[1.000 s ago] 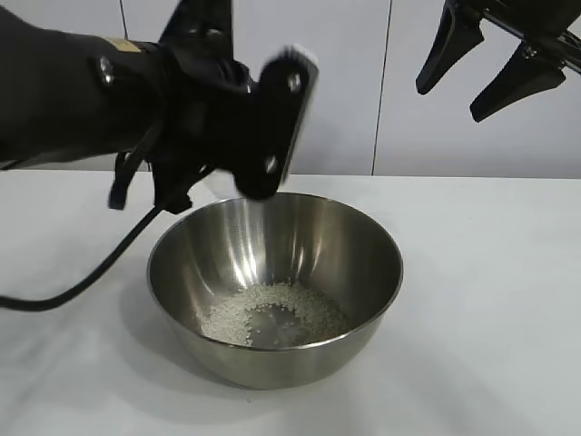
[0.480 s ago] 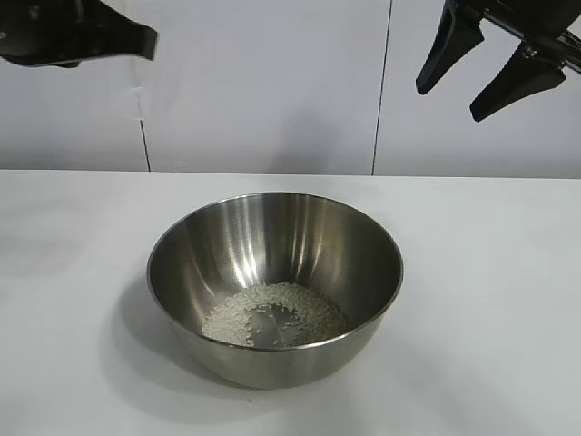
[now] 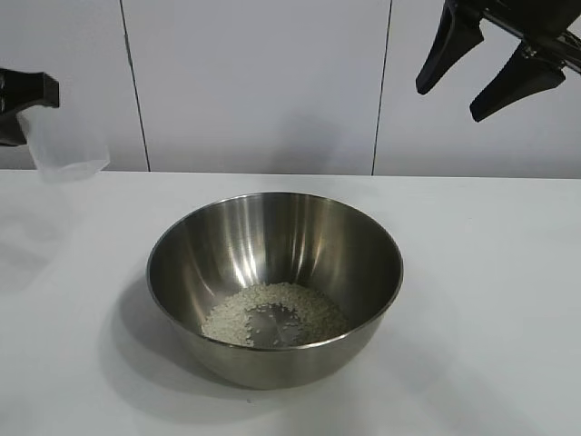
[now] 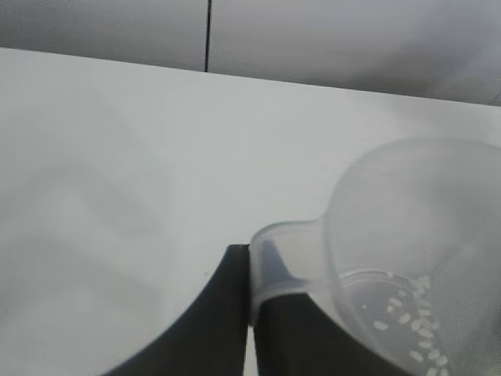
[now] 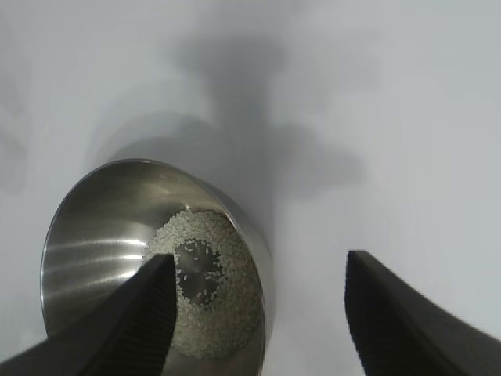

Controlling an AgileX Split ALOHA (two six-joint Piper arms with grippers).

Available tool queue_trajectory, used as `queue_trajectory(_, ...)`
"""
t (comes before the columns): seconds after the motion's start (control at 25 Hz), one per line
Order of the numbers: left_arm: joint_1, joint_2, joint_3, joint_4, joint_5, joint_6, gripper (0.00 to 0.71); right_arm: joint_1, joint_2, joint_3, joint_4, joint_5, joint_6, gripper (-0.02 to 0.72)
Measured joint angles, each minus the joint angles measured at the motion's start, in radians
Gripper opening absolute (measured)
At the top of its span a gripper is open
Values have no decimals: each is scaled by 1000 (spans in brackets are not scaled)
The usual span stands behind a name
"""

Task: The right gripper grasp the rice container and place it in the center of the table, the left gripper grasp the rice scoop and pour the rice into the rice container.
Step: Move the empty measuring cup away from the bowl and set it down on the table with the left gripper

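Left claw [image 4: 249,313]: clamped on rice scoop [image 3: 65,145] by its handle, held high near the table's [image 3: 490,272] left edge. Right claw [image 3: 479,68]: wide, empty, raised at upper right. Rice container [image 3: 275,282]: mid-table, rice [image 3: 272,313] ringing its bottom. Risk: a few grains left in the scoop may scatter if it tips

No text, label, brand, number or sign can be read on anything shown in these views.

Silver bowl [image 3: 275,272], white rice [image 3: 272,313], clear scoop [image 3: 65,141]
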Motion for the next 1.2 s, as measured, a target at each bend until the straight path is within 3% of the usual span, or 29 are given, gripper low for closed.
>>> queue_trajectory(0.28, 4, 42, 287, 536, -500, -518, 3, 0, 0, 0, 0, -21, 0, 433)
queue_trajectory(0.4, 4, 155, 338, 668, -655, -641, 3, 0, 0, 0, 0, -21, 0, 433)
queue_trajectory(0.6, 4, 388, 342, 760, -846, -723, 3, 0, 0, 0, 0, -21, 0, 433)
queue_trajectory(0.88, 4, 535, 328, 740, -856, -784, 11, 0, 0, 0, 0, -21, 0, 433)
queue_trajectory(0.96, 4, 535, 313, 736, -862, -772, 71, 0, 0, 0, 0, -21, 0, 433)
queue_trajectory(1.08, 4, 535, 302, 727, -870, -762, 302, 0, 0, 0, 0, -21, 0, 433)
queue_trajectory(1.2, 4, 535, 311, 695, -877, -762, 451, 0, 0, 0, 0, -21, 0, 433)
